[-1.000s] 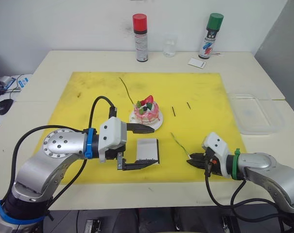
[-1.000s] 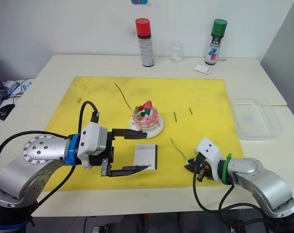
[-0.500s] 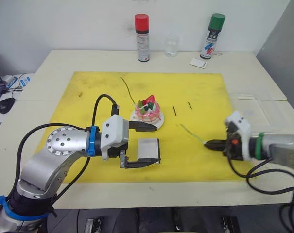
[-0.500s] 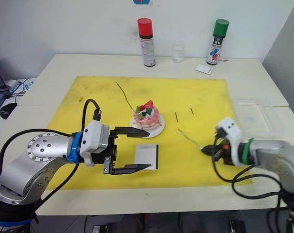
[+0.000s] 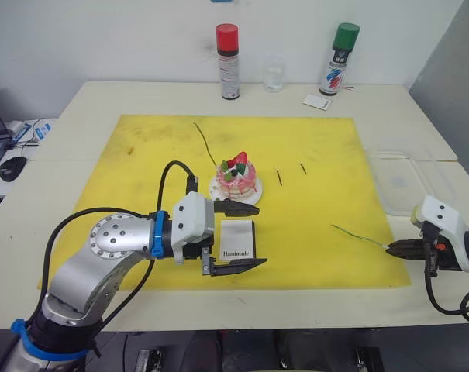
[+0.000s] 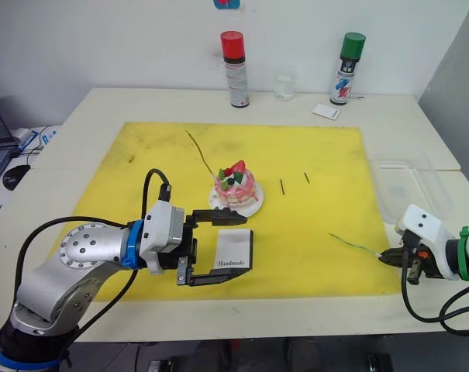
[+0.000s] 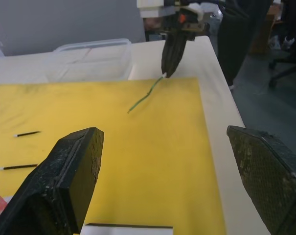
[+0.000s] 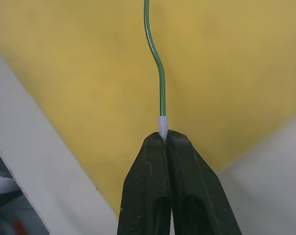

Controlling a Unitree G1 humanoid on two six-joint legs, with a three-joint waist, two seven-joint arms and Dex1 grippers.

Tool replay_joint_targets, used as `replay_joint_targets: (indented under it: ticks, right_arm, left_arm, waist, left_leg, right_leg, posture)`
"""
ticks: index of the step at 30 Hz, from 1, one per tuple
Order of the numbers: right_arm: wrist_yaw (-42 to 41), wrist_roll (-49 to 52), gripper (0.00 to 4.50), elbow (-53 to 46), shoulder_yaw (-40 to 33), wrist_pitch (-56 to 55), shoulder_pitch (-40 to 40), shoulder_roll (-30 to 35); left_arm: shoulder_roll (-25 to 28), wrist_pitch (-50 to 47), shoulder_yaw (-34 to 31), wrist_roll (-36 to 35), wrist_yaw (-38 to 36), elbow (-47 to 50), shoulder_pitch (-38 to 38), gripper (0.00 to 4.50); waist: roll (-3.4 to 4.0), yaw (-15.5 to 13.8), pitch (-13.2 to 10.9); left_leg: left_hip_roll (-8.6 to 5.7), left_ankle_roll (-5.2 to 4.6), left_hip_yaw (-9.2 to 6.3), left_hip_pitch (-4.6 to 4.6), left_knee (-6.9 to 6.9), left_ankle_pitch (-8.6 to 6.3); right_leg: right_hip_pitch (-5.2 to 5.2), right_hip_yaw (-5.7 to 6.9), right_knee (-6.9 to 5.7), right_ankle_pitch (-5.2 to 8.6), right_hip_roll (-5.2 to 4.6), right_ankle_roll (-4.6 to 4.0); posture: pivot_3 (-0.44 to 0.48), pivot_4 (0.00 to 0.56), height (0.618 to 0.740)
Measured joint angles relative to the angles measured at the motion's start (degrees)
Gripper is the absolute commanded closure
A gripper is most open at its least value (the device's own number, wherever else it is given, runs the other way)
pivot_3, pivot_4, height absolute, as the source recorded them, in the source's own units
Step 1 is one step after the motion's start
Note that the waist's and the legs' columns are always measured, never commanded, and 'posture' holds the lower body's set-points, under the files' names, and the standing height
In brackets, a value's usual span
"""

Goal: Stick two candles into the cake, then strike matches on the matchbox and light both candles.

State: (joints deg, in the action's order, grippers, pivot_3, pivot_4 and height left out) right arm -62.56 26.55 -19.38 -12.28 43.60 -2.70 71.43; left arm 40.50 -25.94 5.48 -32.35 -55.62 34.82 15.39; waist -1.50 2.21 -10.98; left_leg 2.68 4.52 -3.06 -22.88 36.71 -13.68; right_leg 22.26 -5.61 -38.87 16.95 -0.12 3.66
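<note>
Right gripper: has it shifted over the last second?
Yes. The right gripper, pinching a candle, moved rightward off the yellow mat's front area to its right edge.

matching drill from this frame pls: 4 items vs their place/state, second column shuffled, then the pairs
Items:
1. right tool
2. left tool
3. matchbox
4. matches

Places/states:
A. lying on the yellow mat to the robot's right of the cake
B. open, fingers either side of the matchbox
C. shut on the pale end of a candle
D. flat on the mat in front of the cake, "Handmade" print facing up

Pairs: 1-C, 2-B, 3-D, 4-A
</note>
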Motion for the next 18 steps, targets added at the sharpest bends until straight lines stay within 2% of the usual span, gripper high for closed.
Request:
replay_joint_targets:
  ticks: [1, 4, 5, 9, 15, 18]
  right_arm:
    - [0.1, -0.3, 4.49, 0.0, 0.4, -0.1, 0.0, 0.0]
    - [-0.2, -1.3, 3.86, -0.4, 1.8, -0.5, 0.1, 0.7]
    - [-0.7, -1.6, 3.41, -0.4, 2.2, -0.5, 0.0, 1.5]
    - [-1.7, -2.4, 2.17, 1.0, 2.4, -0.5, 1.6, 2.9]
    - [-3.8, -2.6, 2.17, 0.3, 4.9, 1.4, 6.6, 5.9]
    - [-3.6, -3.2, 2.17, -1.4, 7.8, 2.4, 6.6, 6.3]
  left_arm:
    - [-0.2, -0.1, 0.3, 0.0, 0.1, 0.4, 0.0, 0.0]
    - [-0.2, -0.1, 0.5, 0.0, 0.6, 0.7, 0.0, 0.0]
    - [-0.2, -0.1, 0.5, 0.0, 0.8, 0.7, 0.0, 0.0]
    - [-0.3, -0.2, 0.6, 0.0, 1.4, 0.7, 0.0, 0.0]
    - [-2.1, 0.3, 3.2, 1.5, 1.5, 1.0, 5.2, 0.0]
    - [-3.0, 0.7, 4.7, 2.9, 1.2, 1.0, 7.7, 0.0]
  waist:
    - [0.0, 0.0, 0.0]
    - [0.0, 0.0, 0.0]
    - [0.0, 0.0, 0.0]
    - [0.0, 0.1, 0.0]
    - [0.02, -0.2, 0.0]
    - [0.02, -0.3, 0.0]
  left_leg:
    - [0.0, 0.0, 0.01, -0.02, 0.1, 0.0]
    - [-0.02, 0.0, 0.01, -0.02, 0.24, 0.0]
    - [-0.02, 0.0, 0.01, -0.02, 0.25, 0.0]
    - [-0.02, 0.0, 0.02, -0.02, 0.25, 0.0]
    - [-0.02, 0.0, 0.01, -0.03, 0.23, 0.0]
    - [-0.02, 0.0, 0.01, -0.05, 0.23, 0.0]
  right_leg:
    - [-0.01, -0.03, 0.0, -0.03, 0.0, 0.05]
    - [-0.06, -0.06, -0.02, -0.09, 0.0, 0.12]
    - [-0.06, -0.07, -0.02, -0.11, 0.0, 0.12]
    - [-0.06, -0.08, -0.03, -0.12, 0.0, 0.12]
    - [-0.05, -0.06, -0.03, -0.11, 0.01, 0.11]
    - [-0.04, -0.06, -0.01, -0.11, 0.01, 0.12]
  posture:
    - [0.0, 0.15, 0.74]
    - [0.0, 0.15, 0.74]
    - [0.0, 0.15, 0.74]
    - [0.0, 0.15, 0.74]
    - [0.0, 0.15, 0.74]
    - [0.0, 0.15, 0.74]
